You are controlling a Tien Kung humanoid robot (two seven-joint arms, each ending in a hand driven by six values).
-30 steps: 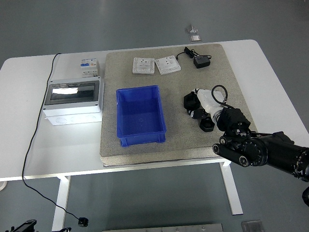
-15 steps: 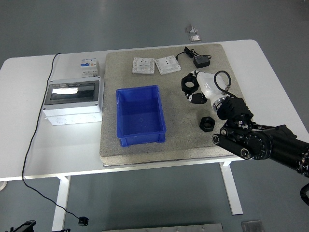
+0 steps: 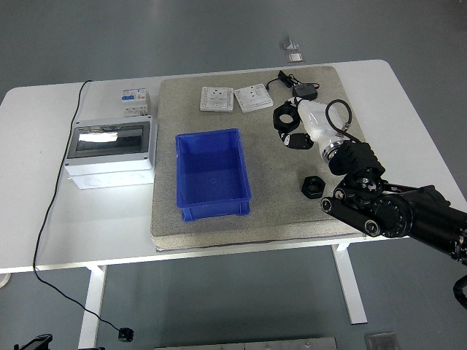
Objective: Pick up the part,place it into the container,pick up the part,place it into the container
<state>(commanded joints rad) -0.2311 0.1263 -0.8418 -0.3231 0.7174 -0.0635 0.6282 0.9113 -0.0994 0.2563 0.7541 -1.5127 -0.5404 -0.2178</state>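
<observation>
Grey floor surrounds a white surface (image 3: 408, 109) that carries a large tan-grey mat (image 3: 292, 211) across its middle and right. On the bare left part of the surface sits a white distribution box (image 3: 111, 152) with a clear front cover, a black cable (image 3: 55, 197) running from behind it over the near edge and down to the floor. On the left half of the mat stands the blue container (image 3: 212, 173), open-topped with nothing visible inside. The right arm (image 3: 408, 215) comes in from the lower right, black and bulky, and reaches up over the mat. Its robot hand (image 3: 300, 125), white with dark fingers, is closed narrowly around a black ring-shaped part (image 3: 284, 117), holding it above the mat to the right of the container and just below the far-side items; a second dark piece shows at the fingers beneath it, too small to tell apart. Two white wall sockets (image 3: 235, 98) lie side by side near the far edge of the mat. A small circuit breaker (image 3: 136, 100) stands on the surface just behind the distribution box. A black power adapter (image 3: 304, 90) with its cord rests at the far right of the mat. Another black nut-like part (image 3: 313, 186) lies on the mat near the arm, well apart from the container.
</observation>
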